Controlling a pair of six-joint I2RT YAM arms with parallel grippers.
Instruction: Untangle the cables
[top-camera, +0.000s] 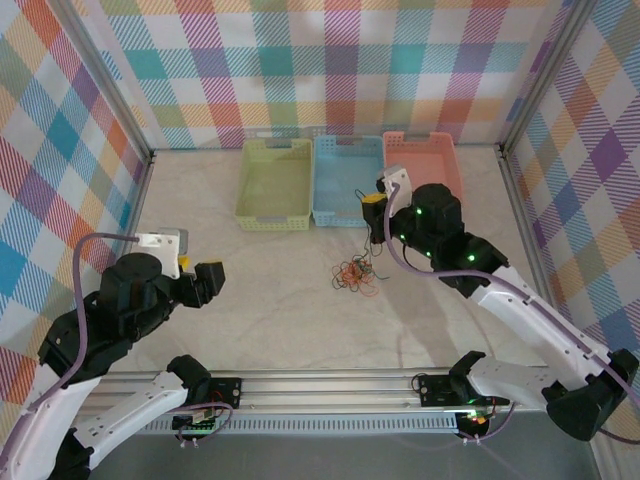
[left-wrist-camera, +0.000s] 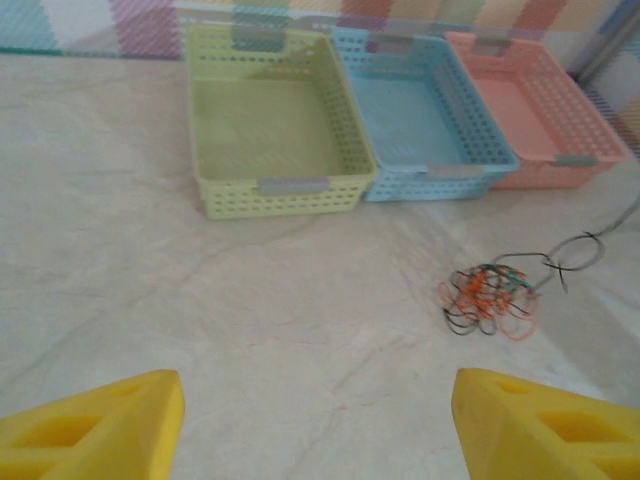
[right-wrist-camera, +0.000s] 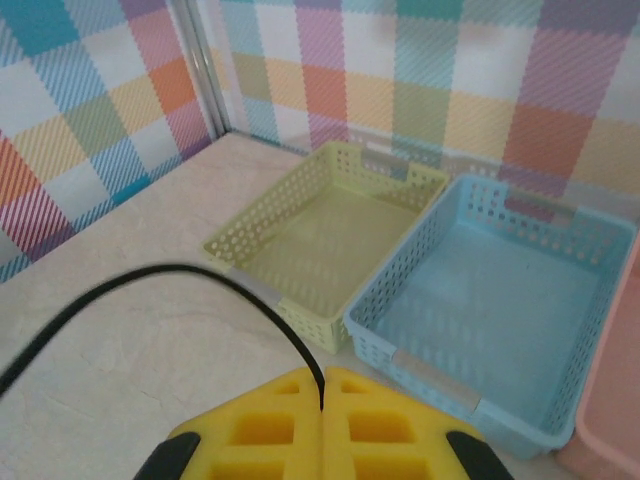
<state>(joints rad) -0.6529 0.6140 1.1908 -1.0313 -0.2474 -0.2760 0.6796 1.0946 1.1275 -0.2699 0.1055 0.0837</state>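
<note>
Nearest the arm bases, the left gripper (top-camera: 205, 280) (left-wrist-camera: 318, 392) hovers over the pale counter (top-camera: 280, 320) on its left side, yellow jaws spread wide with nothing between them. Ahead of it and well to its right, near the middle of the counter, lies the tangle of cables (top-camera: 352, 275) (left-wrist-camera: 490, 298), a small knot of orange-red, black and dark green strands. A black cable (right-wrist-camera: 150, 275) (left-wrist-camera: 570, 245) trails out of the knot toward the right gripper (top-camera: 375, 215) (right-wrist-camera: 322, 385), which hangs just beyond the tangle with its jaws pressed together, pinching that cable. Behind it three baskets sit side by side, touching: a yellow-green basket (top-camera: 272, 220) (left-wrist-camera: 262, 200) (right-wrist-camera: 250, 255), a blue basket (top-camera: 340, 215) (left-wrist-camera: 440, 182) (right-wrist-camera: 400, 350) and a pink basket (top-camera: 420, 138) (left-wrist-camera: 560, 170), before the plaid back wall (top-camera: 330, 60).
</note>
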